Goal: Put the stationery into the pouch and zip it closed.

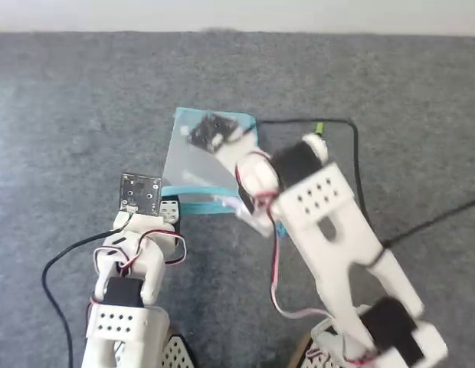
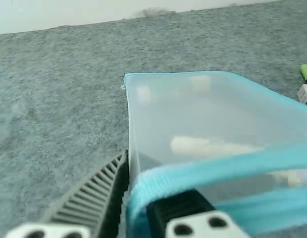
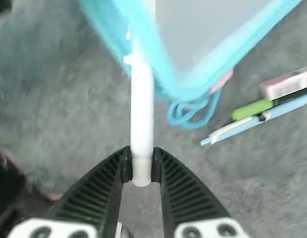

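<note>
There is one pouch (image 1: 193, 162), translucent with teal binding. It lies near the middle of the grey counter (image 1: 76, 100), in front of the two arms. One pale piece (image 2: 208, 146) shows through its wall; any others inside are too blurred to count.

The left claw (image 2: 138, 188) is clamped on the teal zip band at the pouch's near corner, one ribbed finger on each side of the band. The right claw (image 3: 142, 156) is pinched narrow around the end of one white stick (image 3: 142, 104). The far end of the stick reaches the teal band. Whether it sits inside the opening cannot be told.

One teal loop (image 3: 190, 111) hangs from a corner of the pouch. Just beside that corner, three pieces lie together on the counter:
- One green pen (image 3: 252, 109).
- One blue pen (image 3: 252, 123), touching or almost touching the green pen.
- One pink-and-white piece (image 3: 287, 84), just beyond the two pens.

In the high view a black cable (image 1: 354, 157) runs past the far right corner of the pouch and down its right side, under the raised right arm. To the left of the pouch and beyond it, the grey surface lies open up to the counter's far edge, where it meets a pale wall (image 1: 237, 14). The near side is taken up by the two arms.
</note>
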### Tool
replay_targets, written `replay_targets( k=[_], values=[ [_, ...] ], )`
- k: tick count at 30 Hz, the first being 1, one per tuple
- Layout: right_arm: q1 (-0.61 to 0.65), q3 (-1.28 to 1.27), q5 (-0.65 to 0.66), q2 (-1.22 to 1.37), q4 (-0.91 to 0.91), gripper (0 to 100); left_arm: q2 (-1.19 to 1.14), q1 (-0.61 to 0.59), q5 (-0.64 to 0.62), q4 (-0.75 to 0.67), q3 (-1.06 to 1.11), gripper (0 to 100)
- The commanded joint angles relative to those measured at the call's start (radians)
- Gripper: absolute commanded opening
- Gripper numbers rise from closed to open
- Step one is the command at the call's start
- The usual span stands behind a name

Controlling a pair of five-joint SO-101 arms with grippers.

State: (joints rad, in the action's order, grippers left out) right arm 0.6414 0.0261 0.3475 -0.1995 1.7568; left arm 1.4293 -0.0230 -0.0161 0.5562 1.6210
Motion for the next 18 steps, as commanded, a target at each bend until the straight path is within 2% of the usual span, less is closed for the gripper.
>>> replay_targets(
  k=[1,8,18],
  values=[
    [-0.01,0.169,-0.038,0.062,0.036,0.7,-0.005,0.006,-0.009,-0.026,-0.044,1],
    [0.076,0.307,-0.032,0.188,-0.013,1.8,-0.002,0.051,0.02,-0.029,-0.03,1],
    [0.127,0.313,-0.029,0.176,-0.062,34.4,-0.002,0.052,0.025,-0.029,-0.03,1]
  ],
)
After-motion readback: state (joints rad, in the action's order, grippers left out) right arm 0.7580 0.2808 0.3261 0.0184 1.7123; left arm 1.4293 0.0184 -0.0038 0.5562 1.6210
